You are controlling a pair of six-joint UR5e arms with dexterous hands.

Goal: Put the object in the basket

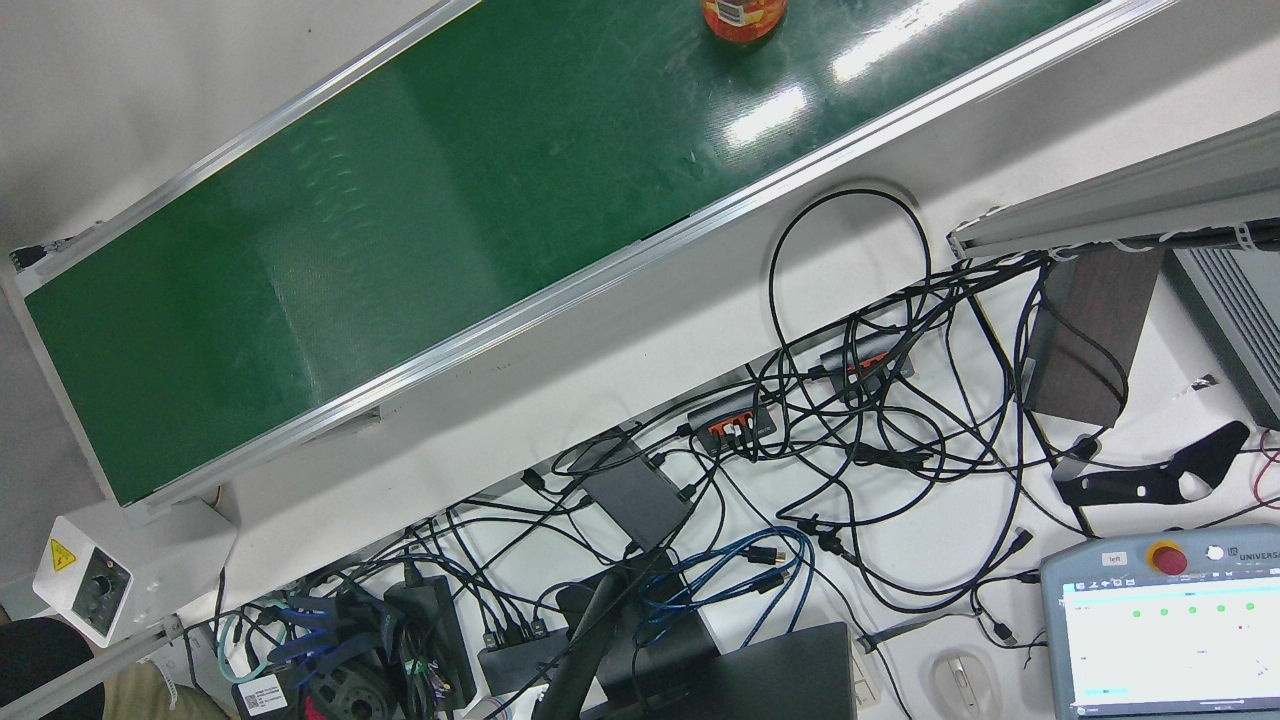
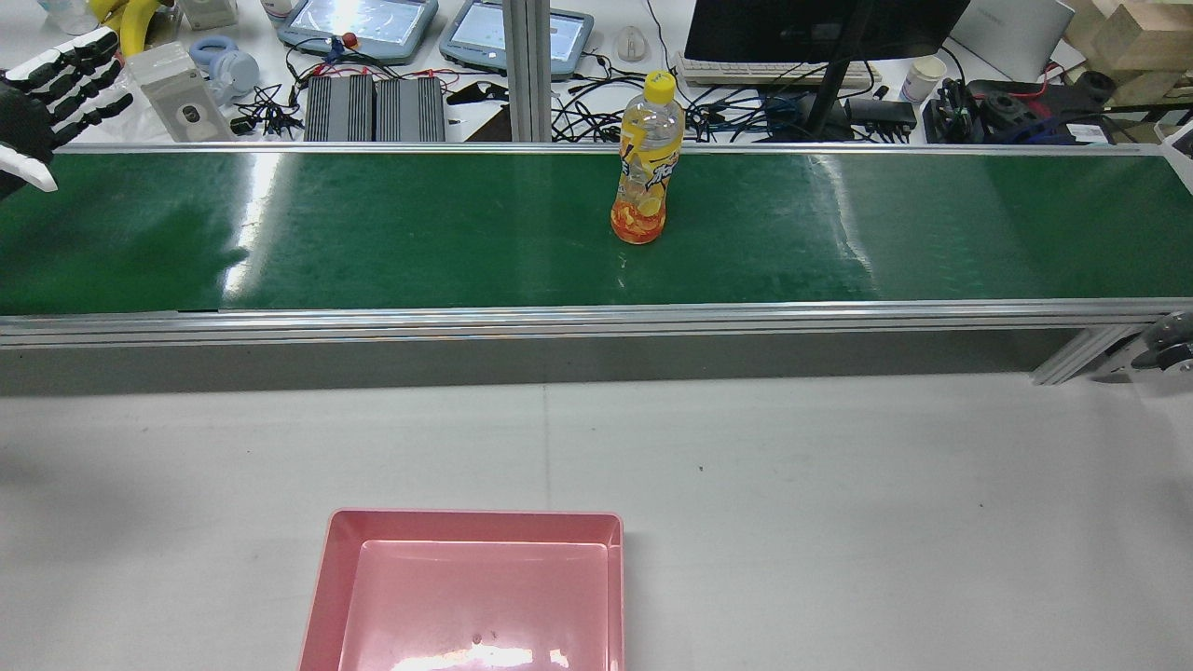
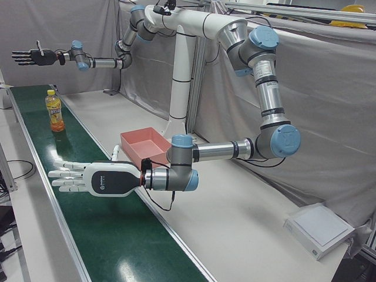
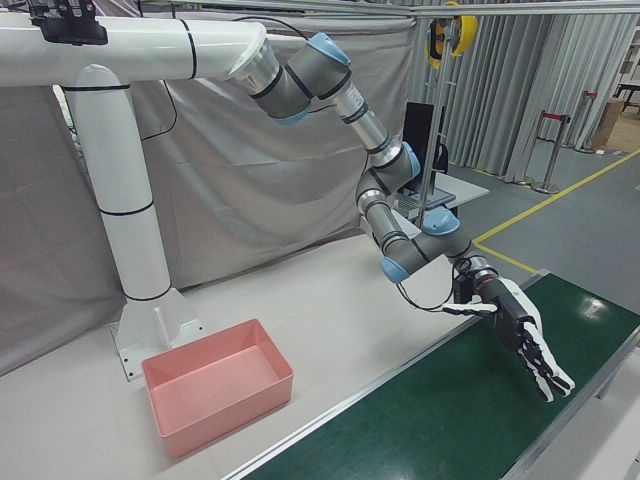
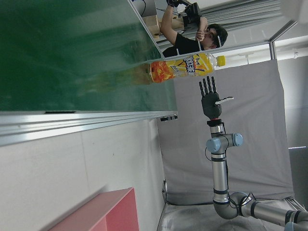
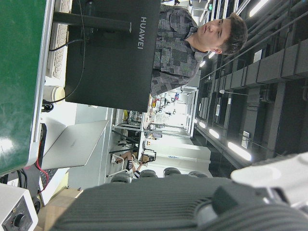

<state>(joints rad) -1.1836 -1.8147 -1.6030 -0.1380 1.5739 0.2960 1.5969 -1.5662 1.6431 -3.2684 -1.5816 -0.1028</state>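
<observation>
An orange drink bottle [image 2: 643, 168] with a yellow cap stands upright at mid-length of the green conveyor belt [image 2: 419, 233]. It also shows in the left-front view [image 3: 54, 111], the left hand view [image 5: 185, 69] and at the front view's top edge [image 1: 742, 15]. The pink basket [image 2: 475, 518] sits empty on the white table, apart from the belt. My left hand [image 2: 51, 93] is open and empty, hovering over the belt's left part, far from the bottle [image 3: 88, 179] [image 4: 520, 335]. My right hand [image 3: 32, 57] is open and empty, held high beyond the bottle [image 5: 209, 98].
A desk beyond the belt carries tangled cables [image 1: 850, 420], teach pendants [image 2: 359, 23], a monitor [image 2: 820, 28] and boxes. A person [image 5: 192, 33] stands behind it. The white pedestal [image 4: 130, 250] rises behind the basket. A control box [image 1: 95, 590] sits at the belt's end.
</observation>
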